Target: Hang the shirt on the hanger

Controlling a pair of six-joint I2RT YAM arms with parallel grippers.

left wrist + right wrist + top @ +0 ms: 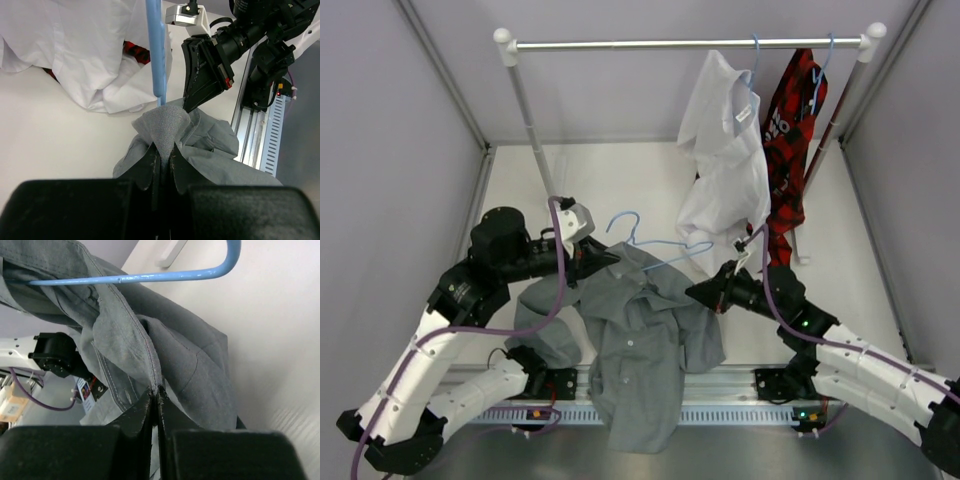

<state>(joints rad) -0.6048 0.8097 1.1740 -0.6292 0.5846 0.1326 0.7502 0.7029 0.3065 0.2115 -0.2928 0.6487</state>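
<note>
The grey shirt (pixel 640 340) hangs between both arms in front of the rail, its lower part draped over the table's near edge. The light-blue wire hanger (pixel 650 243) lies along its top, hook up at the back, one arm running inside the fabric (pixel 150 276). My left gripper (pixel 610 257) is shut on a fold of the shirt (pixel 165 127) just below the hanger's wire (pixel 156 50). On the other side, my right gripper (pixel 695 292) is shut on a seamed edge of the shirt (pixel 125 340).
A white shirt (pixel 725 150) and a red-and-black patterned shirt (pixel 790 130) hang on blue hangers from the metal rail (pixel 690 43) at the back right. The rail's posts (pixel 535 130) stand on the table. An aluminium base rail (pixel 720 395) runs along the near edge.
</note>
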